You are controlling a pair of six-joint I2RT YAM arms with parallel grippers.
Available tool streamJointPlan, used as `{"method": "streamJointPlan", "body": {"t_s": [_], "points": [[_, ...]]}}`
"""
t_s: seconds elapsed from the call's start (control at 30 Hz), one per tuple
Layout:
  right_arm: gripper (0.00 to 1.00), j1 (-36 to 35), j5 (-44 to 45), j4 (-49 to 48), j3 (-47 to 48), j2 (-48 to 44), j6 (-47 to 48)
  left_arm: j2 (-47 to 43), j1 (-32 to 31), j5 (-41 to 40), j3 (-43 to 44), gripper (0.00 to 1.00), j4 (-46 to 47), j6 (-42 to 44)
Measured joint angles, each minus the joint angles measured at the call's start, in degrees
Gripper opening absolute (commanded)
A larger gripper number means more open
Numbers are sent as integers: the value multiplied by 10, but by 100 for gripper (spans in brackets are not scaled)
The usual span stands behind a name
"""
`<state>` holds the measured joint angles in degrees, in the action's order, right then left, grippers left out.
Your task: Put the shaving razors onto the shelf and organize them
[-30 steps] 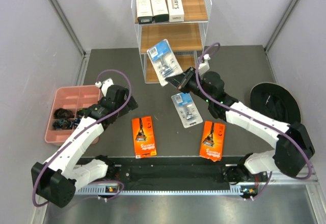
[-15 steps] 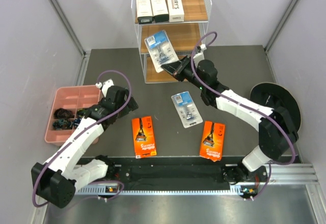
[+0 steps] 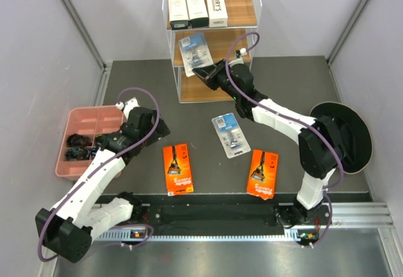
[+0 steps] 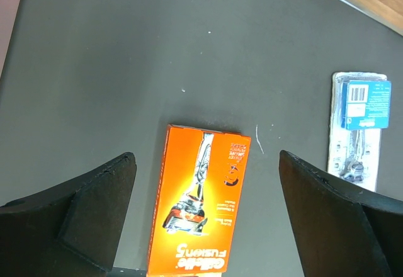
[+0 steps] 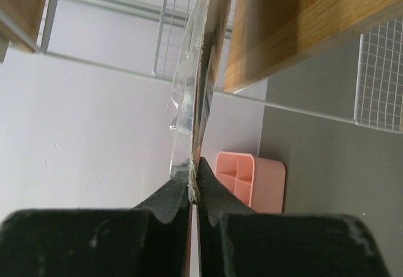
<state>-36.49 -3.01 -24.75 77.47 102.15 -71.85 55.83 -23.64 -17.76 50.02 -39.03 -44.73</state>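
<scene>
Top external view: the left gripper (image 4: 206, 157) stands wide open near an orange Gillette Fusion5 card (image 3: 178, 169) on the dark table (image 3: 145, 82). Three white boxes (image 3: 198, 7) sit on the top tier of the shelf (image 3: 242, 38). At its middle tier the right gripper (image 3: 203, 72) pinches a blister pack (image 3: 194, 49). A second blister pack (image 3: 230, 135) and a second orange card (image 3: 263, 174) lie on the table.

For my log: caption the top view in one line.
Right gripper holds a blister pack at the shelf's middle tier; left gripper open near an orange card.
</scene>
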Motion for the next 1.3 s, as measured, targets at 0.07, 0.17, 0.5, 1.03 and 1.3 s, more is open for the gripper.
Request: {"method": "streamJointPlan", "body": {"t_s": [0.07,0.17,0.5,1.03,1.3], "points": [[0,0,6,7,14,12,-6,-5,0,2,0,99,0,1],[0,1,15,14,42,34,-19,-11,0,3,0,99,0,2],[0,3,29,31,108,105,-55,-23,0,10,-5,99,0,1],[41,3,16,54,175,157,-78,-33,0,33,-9,99,0,10],[45,3,-5,44,180,163,-72,-33,0,34,-9,99,0,10]]}}
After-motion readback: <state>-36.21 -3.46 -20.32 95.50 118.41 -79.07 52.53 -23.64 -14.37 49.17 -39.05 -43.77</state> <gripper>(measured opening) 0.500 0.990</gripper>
